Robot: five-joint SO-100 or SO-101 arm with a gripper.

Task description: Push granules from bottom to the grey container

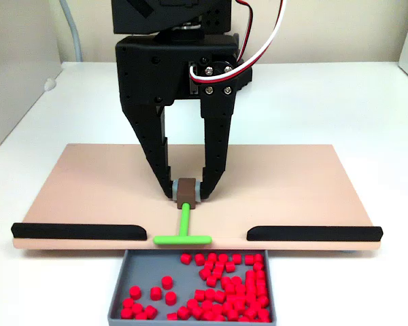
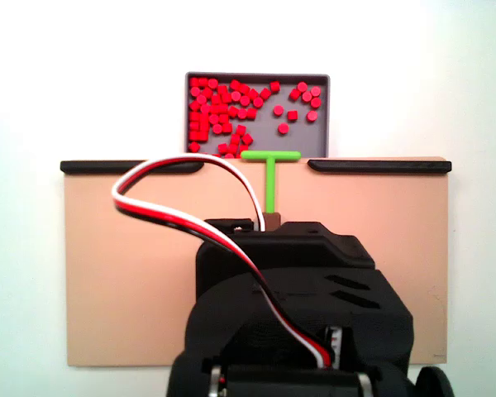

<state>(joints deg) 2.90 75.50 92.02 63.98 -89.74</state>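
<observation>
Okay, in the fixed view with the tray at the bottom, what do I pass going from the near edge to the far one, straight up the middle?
Grey tray holding red pellets → crossbar of the green T-shaped tool at the tan board's near edge → the tool's brown block held in the black gripper → white table beyond.

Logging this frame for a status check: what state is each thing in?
Gripper: shut on the tool's brown block.
Green T tool: held, crossbar at the board's gap, by the tray.
Granules: all in the tray, none on the board.
Grey tray: partly filled.
Tan board: bare.
</observation>
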